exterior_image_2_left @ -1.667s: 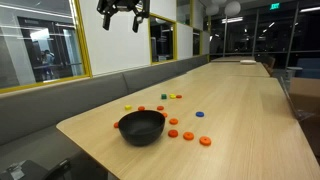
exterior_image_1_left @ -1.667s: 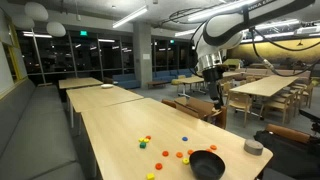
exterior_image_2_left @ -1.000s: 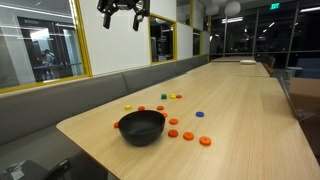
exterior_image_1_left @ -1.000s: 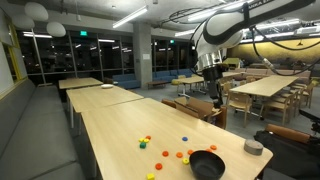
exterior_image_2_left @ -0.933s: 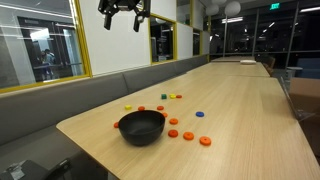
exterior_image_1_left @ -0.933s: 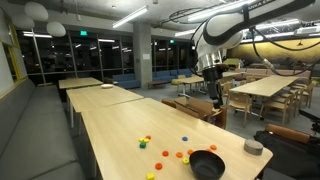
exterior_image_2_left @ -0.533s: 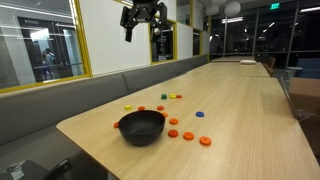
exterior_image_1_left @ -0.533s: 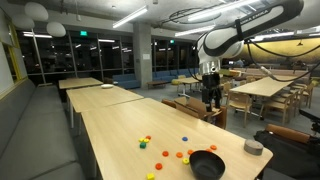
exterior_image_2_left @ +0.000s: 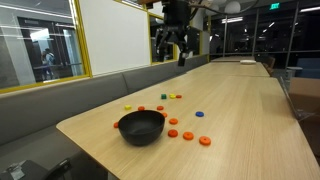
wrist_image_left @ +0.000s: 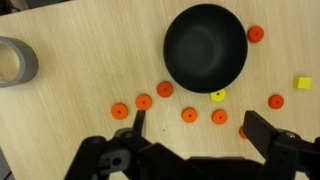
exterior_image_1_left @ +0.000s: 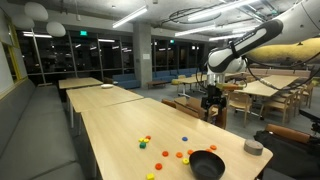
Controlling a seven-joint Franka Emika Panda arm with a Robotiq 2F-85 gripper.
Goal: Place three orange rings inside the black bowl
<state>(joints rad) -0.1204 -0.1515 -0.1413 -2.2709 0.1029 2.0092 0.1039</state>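
The black bowl (exterior_image_1_left: 207,164) sits near the table's end; it also shows in the other exterior view (exterior_image_2_left: 141,126) and in the wrist view (wrist_image_left: 205,45). It looks empty. Several orange rings lie on the wood around it: one ring (wrist_image_left: 143,101), another ring (wrist_image_left: 189,115) and a third ring (wrist_image_left: 219,117) are just beside its rim. More rings (exterior_image_2_left: 189,135) show in an exterior view. My gripper (wrist_image_left: 200,128) is open and empty, high above the table, looking down on the bowl and rings. It shows in both exterior views (exterior_image_1_left: 212,103) (exterior_image_2_left: 170,52).
A grey roll of tape (wrist_image_left: 15,62) stands apart from the bowl, also seen in an exterior view (exterior_image_1_left: 253,147). A yellow ring (wrist_image_left: 218,96) touches the bowl's rim and a yellow cube (wrist_image_left: 303,83) lies nearby. A blue piece (exterior_image_2_left: 198,113) and yellow and green pieces (exterior_image_1_left: 143,141) lie further off.
The arm has swung sideways and come lower, and the gripper now hangs over the table end. The bowl and pieces have not moved.
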